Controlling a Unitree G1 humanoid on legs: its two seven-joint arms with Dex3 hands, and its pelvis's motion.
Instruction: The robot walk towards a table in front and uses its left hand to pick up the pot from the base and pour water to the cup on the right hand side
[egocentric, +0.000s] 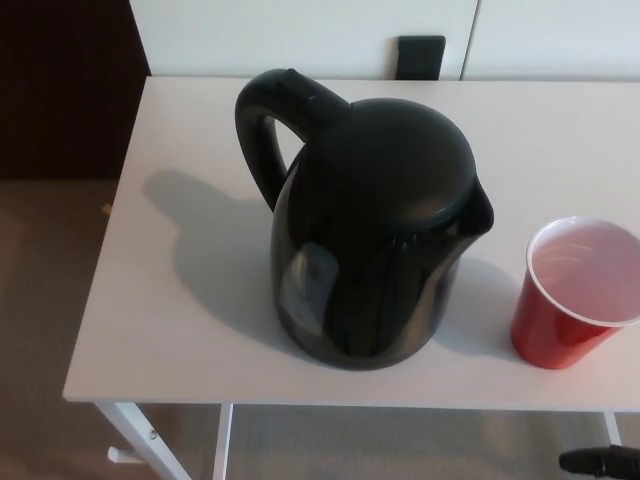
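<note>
Head view shows us a white bench (160, 330) seen from above. On it stands a black pot (375, 240), upright, near the middle of the bench. Its handle (268, 125) arches up on the left side and its spout (483, 212) points to the right. We cannot see the base under the pot, because the body hides it. The pot throws a soft shadow on the bench to its left. A red cup (568, 300) stands to the right of the pot, near it but not touching. The inside of the cup looks pale pink.

Our left hand does not show in the picture. At the bottom right corner, below the bench edge, we see a small dark part of our right hand (600, 461). We cannot tell if its fingers are released or clenched.
</note>
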